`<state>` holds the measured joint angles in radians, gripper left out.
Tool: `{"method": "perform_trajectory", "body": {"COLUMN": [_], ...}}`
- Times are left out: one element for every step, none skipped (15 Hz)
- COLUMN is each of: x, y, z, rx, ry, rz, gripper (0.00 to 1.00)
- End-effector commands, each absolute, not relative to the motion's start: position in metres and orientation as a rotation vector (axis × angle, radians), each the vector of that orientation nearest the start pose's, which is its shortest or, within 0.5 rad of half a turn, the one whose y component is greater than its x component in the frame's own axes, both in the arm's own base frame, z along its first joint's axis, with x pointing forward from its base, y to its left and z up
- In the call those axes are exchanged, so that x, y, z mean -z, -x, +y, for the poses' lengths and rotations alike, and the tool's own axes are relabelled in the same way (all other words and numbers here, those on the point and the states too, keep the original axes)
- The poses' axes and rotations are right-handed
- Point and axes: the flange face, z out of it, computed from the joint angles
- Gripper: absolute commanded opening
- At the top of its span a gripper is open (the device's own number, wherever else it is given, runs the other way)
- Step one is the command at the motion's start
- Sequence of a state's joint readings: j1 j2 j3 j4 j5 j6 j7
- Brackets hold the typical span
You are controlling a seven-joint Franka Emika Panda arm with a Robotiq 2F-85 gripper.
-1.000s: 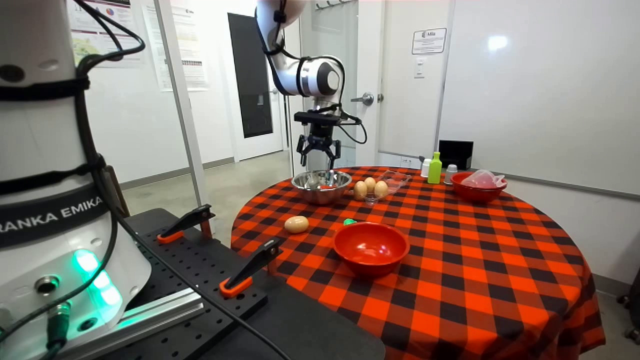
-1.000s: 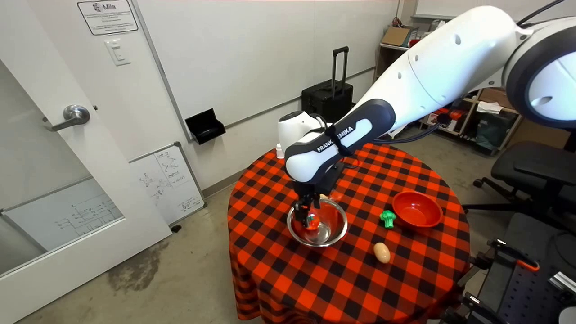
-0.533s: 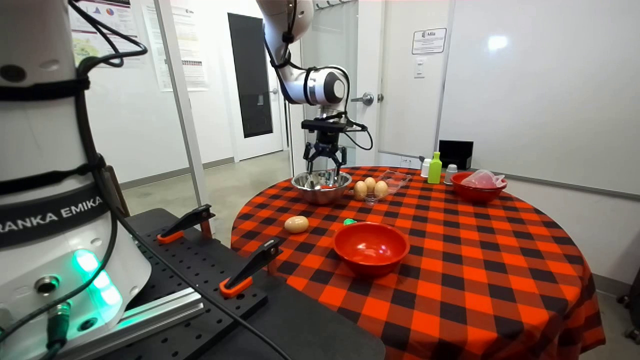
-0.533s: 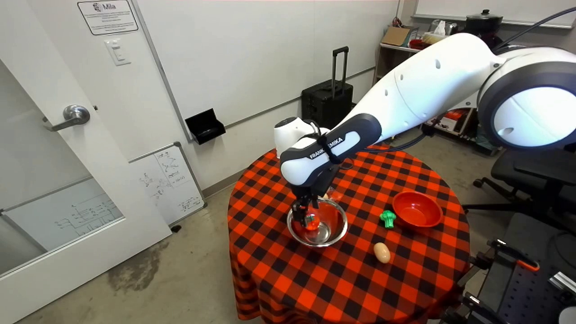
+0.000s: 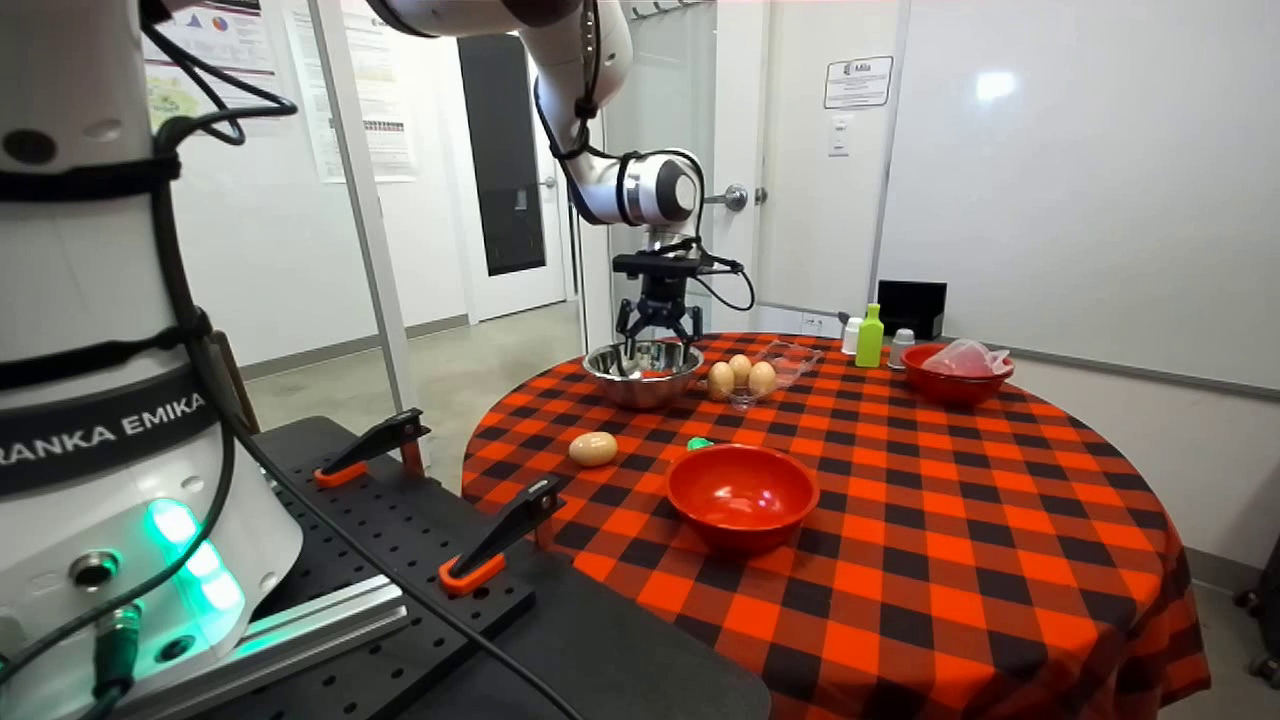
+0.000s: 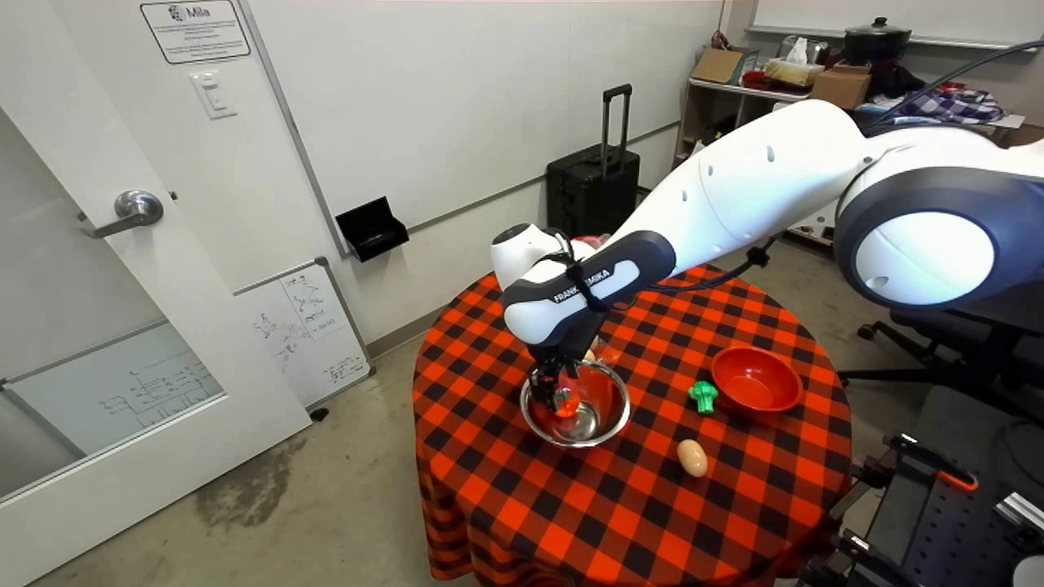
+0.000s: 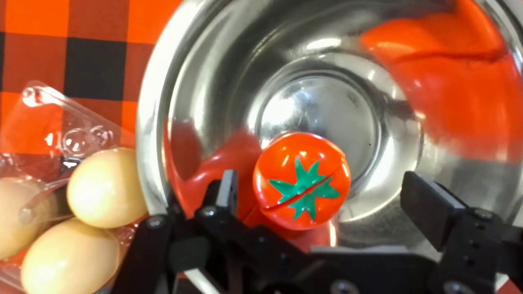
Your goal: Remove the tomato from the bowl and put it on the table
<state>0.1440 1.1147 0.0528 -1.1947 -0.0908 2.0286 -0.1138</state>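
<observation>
Pincer (image 5: 659, 352) lowered over bowl (image 5: 643, 393), spread, tomato (image 7: 301, 181) unobstructed only in wrist view

In an exterior view, the camera stands close beside the robot base (image 5: 80, 290) at near left, facing across the table (image 5: 900, 520) toward the whiteboard (image 5: 1080, 180) at far right. In an exterior view, the camera is set high and angled steeply down on the table, with the arm (image 6: 758, 179) near at right. Both exterior views share table, whiteboard and silver bowl (image 5: 640, 393). The wrist view looks down into the silver bowl at close range, its rim cut by the frame edge.
</observation>
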Motion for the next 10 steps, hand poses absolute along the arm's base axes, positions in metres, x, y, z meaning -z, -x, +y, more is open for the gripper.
{"method": "perform_trajectory", "body": {"x": [-0.064, -0.062, -0.059, -0.056, -0.053, -0.051, -0.048, -0.046, -0.043, -0.041], "y": [-0.712, -0.712, -0.712, -0.713, -0.712, -0.713, -0.712, -0.713, -0.712, -0.712], "z": [0.129, 0.129, 0.129, 0.129, 0.129, 0.129, 0.129, 0.129, 0.129, 0.129], "rx": [-0.472, -0.479, -0.485, -0.494, -0.504, -0.513, -0.523, -0.53, -0.543, -0.552], "ry": [3.123, 3.125, 3.127, 3.127, 3.127, 3.126, 3.126, 3.125, 3.123, 3.121], "rz": [-0.533, -0.533, -0.531, -0.528, -0.526, -0.525, -0.525, -0.524, -0.521, -0.521], "gripper": [1.0, 1.0, 1.0, 1.0, 1.0, 1.0, 1.0, 1.0, 1.0, 1.0]}}
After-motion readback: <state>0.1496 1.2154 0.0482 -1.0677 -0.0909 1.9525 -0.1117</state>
